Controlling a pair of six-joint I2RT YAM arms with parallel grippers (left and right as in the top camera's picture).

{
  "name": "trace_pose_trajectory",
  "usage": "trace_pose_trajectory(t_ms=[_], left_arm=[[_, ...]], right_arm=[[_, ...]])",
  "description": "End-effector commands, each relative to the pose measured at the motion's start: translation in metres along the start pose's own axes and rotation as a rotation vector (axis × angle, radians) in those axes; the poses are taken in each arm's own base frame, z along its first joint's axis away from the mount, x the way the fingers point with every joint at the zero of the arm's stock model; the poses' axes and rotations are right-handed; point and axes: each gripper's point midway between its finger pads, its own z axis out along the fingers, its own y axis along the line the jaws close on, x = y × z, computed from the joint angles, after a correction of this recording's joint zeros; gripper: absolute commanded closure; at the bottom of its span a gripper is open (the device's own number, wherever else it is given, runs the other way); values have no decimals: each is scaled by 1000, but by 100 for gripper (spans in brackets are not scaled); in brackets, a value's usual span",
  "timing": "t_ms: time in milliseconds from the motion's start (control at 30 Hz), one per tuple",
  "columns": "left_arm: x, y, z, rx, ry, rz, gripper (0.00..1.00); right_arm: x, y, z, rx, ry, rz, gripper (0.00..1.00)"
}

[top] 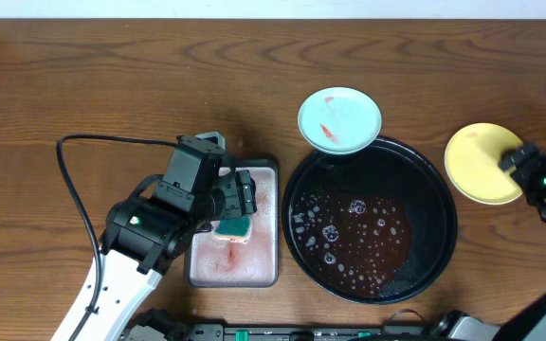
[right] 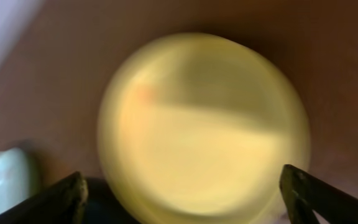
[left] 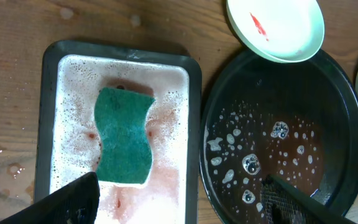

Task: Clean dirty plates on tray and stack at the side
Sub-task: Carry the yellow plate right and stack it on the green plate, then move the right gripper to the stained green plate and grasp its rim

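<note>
The glossy black tray (top: 436, 189) holds brownish soapy water and no plate. A mint-white plate (top: 339, 119) with a red smear rests on the tray's far rim. The yellow plate (top: 477, 163) lies on the table just right of the tray. My right gripper (right: 188, 199) hangs open over it, fingers spread narrower than the plate (right: 204, 124), which is blurred. My left gripper (left: 182, 205) is open above the grey pan (left: 48, 124). A green sponge (left: 124, 135) lies loose in the pan's pink foam.
The pan (top: 265, 270) sits directly left of the tray (left: 347, 124), their edges nearly touching. A black cable (top: 74, 189) loops across the table at the left. Bare wood shows behind the pan and at the far right.
</note>
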Motion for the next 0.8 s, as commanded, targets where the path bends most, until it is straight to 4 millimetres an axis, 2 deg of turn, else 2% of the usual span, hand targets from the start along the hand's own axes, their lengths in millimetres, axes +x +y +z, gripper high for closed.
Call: trace_pose_trajectory(t_ms=[0, 133, 233, 367, 500, 567, 667, 767], left_arm=[[-2, 1, -1, -3, -4, 5, 17], [-2, 1, -1, -3, -4, 5, 17], [-2, 1, -1, -3, -4, 5, 17], [-2, 1, -1, -3, -4, 5, 17], [-2, 1, -1, -3, -4, 5, 17], [-2, 1, -1, -3, -4, 5, 17], [-2, 1, -1, -3, -4, 5, 17], [-2, 1, -1, -3, -4, 5, 17]], right_arm=[[3, 112, -49, -333, -38, -236, 1], [62, 175, -60, -454, 77, -408, 1], [105, 199, -45, -449, 155, -512, 1], [135, 207, -3, -298, 167, -520, 1], [163, 234, 39, -334, 191, -478, 28], [172, 240, 57, -346, 197, -446, 29], [183, 237, 81, -324, 230, -329, 36], [192, 219, 105, -244, 250, -238, 38]])
